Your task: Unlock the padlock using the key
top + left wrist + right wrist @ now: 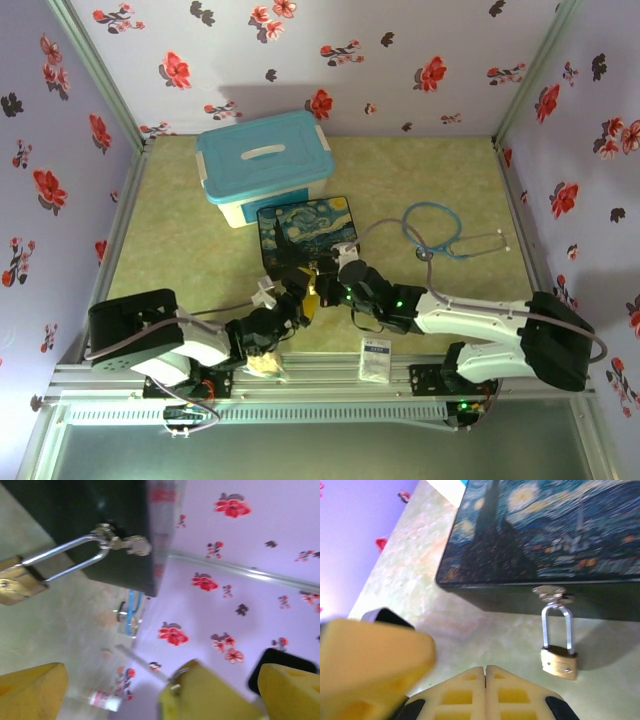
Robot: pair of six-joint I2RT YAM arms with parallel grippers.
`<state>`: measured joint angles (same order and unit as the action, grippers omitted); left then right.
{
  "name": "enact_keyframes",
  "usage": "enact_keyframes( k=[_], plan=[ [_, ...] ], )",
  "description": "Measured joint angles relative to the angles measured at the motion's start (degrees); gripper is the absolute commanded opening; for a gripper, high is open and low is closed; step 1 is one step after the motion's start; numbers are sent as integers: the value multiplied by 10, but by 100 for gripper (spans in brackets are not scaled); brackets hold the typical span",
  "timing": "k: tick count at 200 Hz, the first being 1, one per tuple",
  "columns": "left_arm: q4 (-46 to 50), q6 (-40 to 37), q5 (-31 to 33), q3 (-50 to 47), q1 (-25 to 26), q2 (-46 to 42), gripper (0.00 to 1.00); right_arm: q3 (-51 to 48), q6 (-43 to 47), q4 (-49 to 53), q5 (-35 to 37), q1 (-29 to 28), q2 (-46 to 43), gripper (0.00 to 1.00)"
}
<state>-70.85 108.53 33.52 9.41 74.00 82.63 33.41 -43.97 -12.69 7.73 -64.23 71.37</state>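
- Padlock (560,662): brass body at about 2 o'clock from my right fingertips. Its silver shackle (556,625) is threaded through the hasp (551,594) on the near wall of the Starry-Night box (545,535). The body sits low against the table (485,630); whether it touches I cannot tell.
- Lock state: both shackle legs appear seated in the body, so I judge the lock not yet opened.
- Right gripper (485,672): my fingers are clenched tip to tip, near the padlock but apart from it.
- Key: whether it is pinched between those clenched tips is too small to tell. I see nothing inserted in the padlock's body.
- Left gripper (160,685): my fingers are released and spread wide, grasping nothing. In the left wrist view the padlock lies at about 10 o'clock, well apart from them.
- Placement: both my grippers stand close together on the 6 o'clock side of the box, facing the hasp.
- Progress: early, by my judgement. No unlocking step shows as done.
- Remaining: steady the brass body, bring the key to the keyhole, seat it, turn it, and draw the shackle free.
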Motion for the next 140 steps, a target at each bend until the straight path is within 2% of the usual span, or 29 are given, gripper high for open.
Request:
enact_keyframes(
  k=[38,91,116,140],
  plan=[
    [-19,-1,13,-22,0,-43,93,-16,0,-50,-11,-35,18,0],
    [11,-24,14,-37,0,-83,72,-19,0,-63,-9,-44,30,0],
    [32,-32,13,-37,0,-88,57,-18,2,-55,-5,-44,25,0],
    [41,-43,13,-37,0,-92,53,-18,5,-42,-2,-44,14,0]
  ],
)
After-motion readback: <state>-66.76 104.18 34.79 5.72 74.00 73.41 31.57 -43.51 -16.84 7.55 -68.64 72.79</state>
